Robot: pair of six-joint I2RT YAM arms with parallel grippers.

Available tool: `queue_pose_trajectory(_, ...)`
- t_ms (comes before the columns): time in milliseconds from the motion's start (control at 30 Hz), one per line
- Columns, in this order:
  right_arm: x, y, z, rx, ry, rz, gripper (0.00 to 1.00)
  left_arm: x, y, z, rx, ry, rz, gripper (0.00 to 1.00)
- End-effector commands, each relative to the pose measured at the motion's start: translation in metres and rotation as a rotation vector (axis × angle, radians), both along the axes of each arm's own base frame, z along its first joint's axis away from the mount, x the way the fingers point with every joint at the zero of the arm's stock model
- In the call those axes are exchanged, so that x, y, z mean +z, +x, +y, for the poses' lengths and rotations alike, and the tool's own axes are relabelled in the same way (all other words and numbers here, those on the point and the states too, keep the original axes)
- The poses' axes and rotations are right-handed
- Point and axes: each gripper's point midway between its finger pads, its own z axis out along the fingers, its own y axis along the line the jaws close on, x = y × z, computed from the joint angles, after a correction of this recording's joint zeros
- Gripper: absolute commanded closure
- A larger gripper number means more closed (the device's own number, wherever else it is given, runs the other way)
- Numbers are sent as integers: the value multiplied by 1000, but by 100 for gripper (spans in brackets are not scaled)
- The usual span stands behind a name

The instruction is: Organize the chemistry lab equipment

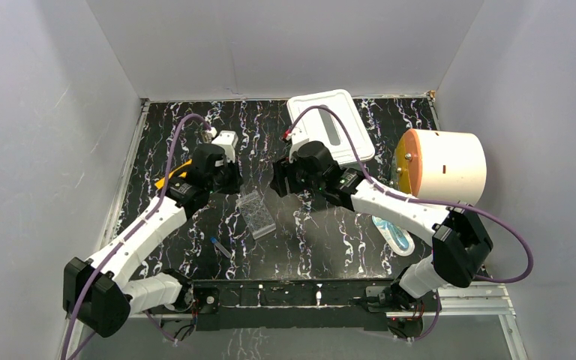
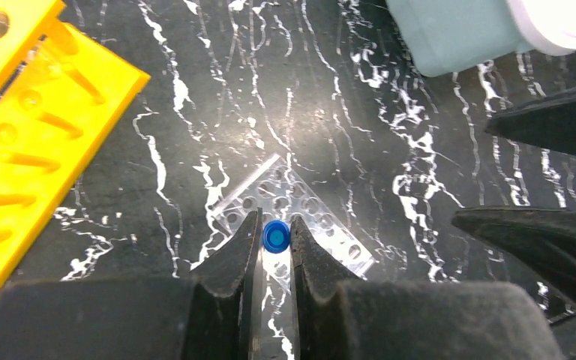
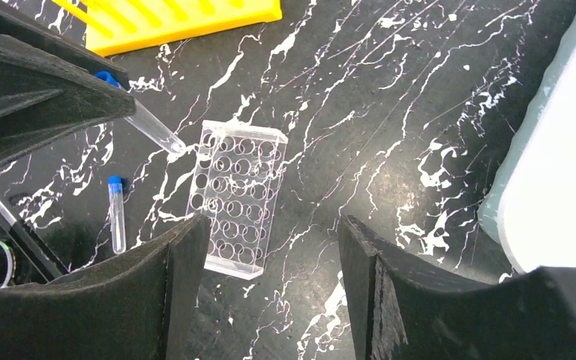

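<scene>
My left tool (image 2: 274,226) clamps a blue-capped clear plastic tube (image 2: 276,236); my right tool (image 3: 271,229) stands apart, facing the clear rectangular well plate (image 3: 236,196).

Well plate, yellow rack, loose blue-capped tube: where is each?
well plate (image 3: 237,198), right wrist view, centre of its wells
yellow rack (image 2: 41,135), left wrist view, its holed top face
loose blue-capped tube (image 3: 118,219), right wrist view, middle of its clear body
</scene>
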Motion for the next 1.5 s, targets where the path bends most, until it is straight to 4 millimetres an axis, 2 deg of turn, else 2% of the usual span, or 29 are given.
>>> queue_pose_trajectory(0,3,11,-10,-87,20,9,29,1,12,17,68,129,-90,100)
queue_pose_trajectory(300,-6,14,-13,-137,16,55,29,-28,9,12,54,198,-69,100)
queue_pose_trajectory(433,-13,12,-7,-126,18,92,29,-41,6,10,68,215,-79,100)
queue_pose_trajectory(933,-15,17,-9,-126,-25,93,29,-51,7,15,118,216,-135,100)
queue_pose_trajectory(1167,-17,18,-12,-128,-32,98,29,-56,5,9,131,150,-140,100)
queue_pose_trajectory(1267,-17,18,-13,-126,-35,99,29,-61,4,15,158,167,-133,100)
queue_pose_trajectory(1467,-18,19,-14,-122,-43,101,28,-67,12,14,172,169,-161,100)
